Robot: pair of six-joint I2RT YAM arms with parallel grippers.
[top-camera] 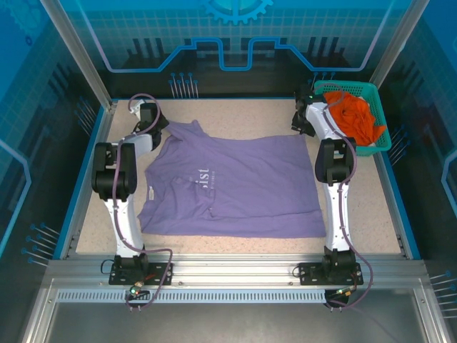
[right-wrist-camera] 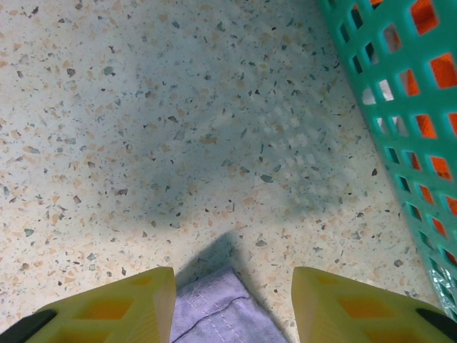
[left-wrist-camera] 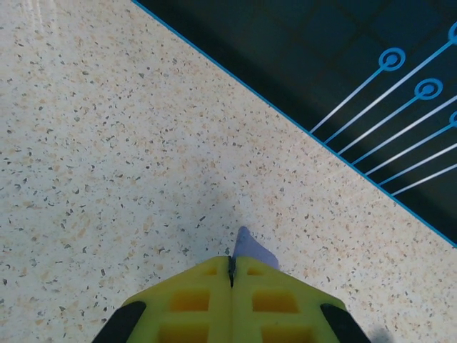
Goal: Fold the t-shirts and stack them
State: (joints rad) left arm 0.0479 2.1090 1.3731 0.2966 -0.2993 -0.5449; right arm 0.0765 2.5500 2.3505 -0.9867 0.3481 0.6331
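Purple t-shirt [top-camera: 235, 186]: it lies spread out and nearly flat in the middle of the worktop [top-camera: 235, 114], between the two arms. White letters show on its left half, with a few small wrinkles around them.
Orange t-shirt [top-camera: 353, 118]: it is crumpled in the green basket [top-camera: 386, 143] at the far right corner and is not folded yet.
Left tool [left-wrist-camera: 230, 261]: it is at the far left corner of the purple t-shirt. The jaws are pressed together and a small tip of purple cloth sticks out between them, so it has a pinch of the shirt.
Right tool [right-wrist-camera: 232, 275]: it is at the far right corner of the purple t-shirt, just beside the basket. The jaws stand well apart. The hemmed corner lies between them and seems to touch neither finger, so it holds nothing.
How the cloth will handle: I judge it light, thin and soft, with no stiffness. It will hang and bend under its own weight, and it may drag on the speckled worktop.
Where to take hold: the corners and hems are best, because the seam is thicker there. Both far corners should be held together so that the far edge lifts evenly.
Step in hand: this is probably the first fold. The right tool must close on its corner first.
Risk: a shallow pinch may slip out, and uneven pulling would skew the fold.
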